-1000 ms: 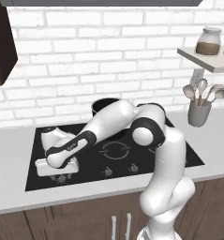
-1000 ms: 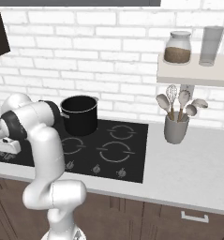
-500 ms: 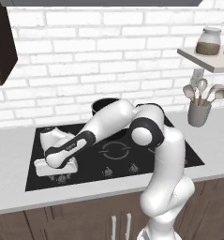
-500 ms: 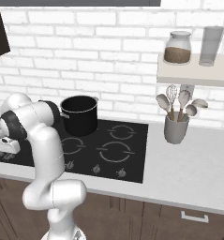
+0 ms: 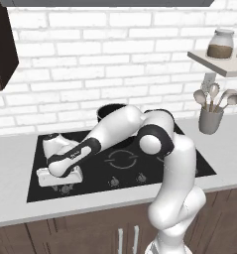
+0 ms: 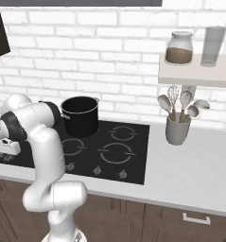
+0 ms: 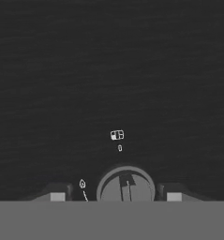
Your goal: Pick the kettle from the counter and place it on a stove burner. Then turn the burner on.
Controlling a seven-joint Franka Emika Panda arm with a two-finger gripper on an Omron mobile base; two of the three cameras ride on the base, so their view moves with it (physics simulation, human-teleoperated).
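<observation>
The arm reaches low over the front left corner of the black cooktop point(image 5: 189, 163), evidently to work a control knob point(image 7: 126, 185) there, since the hand view looks straight down on the round grey knob at 6 o'clock between the two finger tips. The gripper point(image 7: 115, 196) is spread, one tip on each side of the knob and not visibly touching it; it pinches nothing yet. A small white marking sits on the cooktop at about 12 o'clock from the hand. A black pot point(image 6: 80, 115) stands on a rear burner.
</observation>
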